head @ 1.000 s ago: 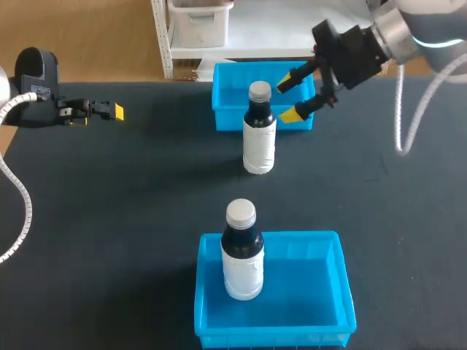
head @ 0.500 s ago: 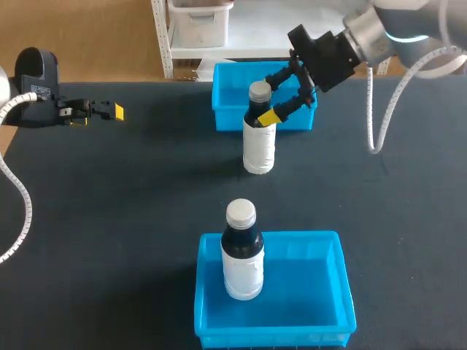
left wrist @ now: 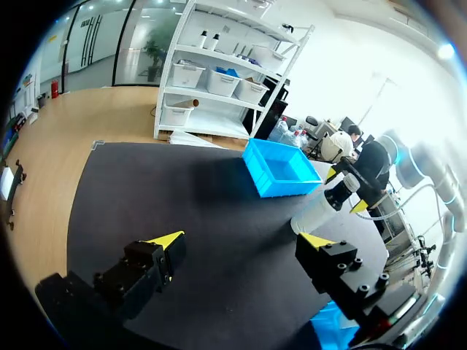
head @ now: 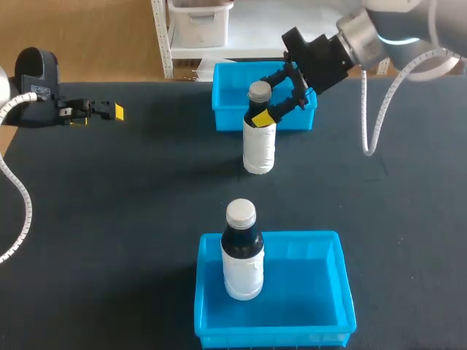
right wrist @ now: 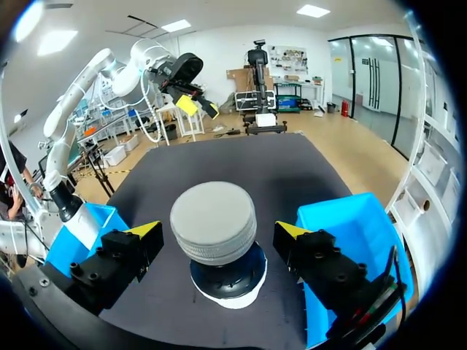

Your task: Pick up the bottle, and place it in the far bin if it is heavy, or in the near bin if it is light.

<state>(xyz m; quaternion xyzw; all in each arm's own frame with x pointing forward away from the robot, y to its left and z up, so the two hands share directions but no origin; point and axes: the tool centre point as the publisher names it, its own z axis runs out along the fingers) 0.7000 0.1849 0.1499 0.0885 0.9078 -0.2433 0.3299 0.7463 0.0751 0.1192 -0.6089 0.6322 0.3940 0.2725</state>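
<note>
Right gripper point(head: 268, 95) angled down, open astride the bottle point(head: 259, 146) at its cap point(right wrist: 213, 222), left gripper point(left wrist: 241, 239) angled down too, well apart, spread open

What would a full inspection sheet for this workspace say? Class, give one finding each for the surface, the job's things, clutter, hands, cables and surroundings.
Surface: dark table, flat.
Job's things: one bottle stands upright on the table, just in front of the far bin. A second bottle stands upright inside the near bin.
Clutter: nothing seen.
Hands: right hand is open and straddles the first bottle's cap, with a gap on each side. Left hand is open and empty, over the table's left side.
Cables: white cable loops down from the right arm. White hose trails from the left arm.
Surroundings: nothing seen reaching over the table.
</note>
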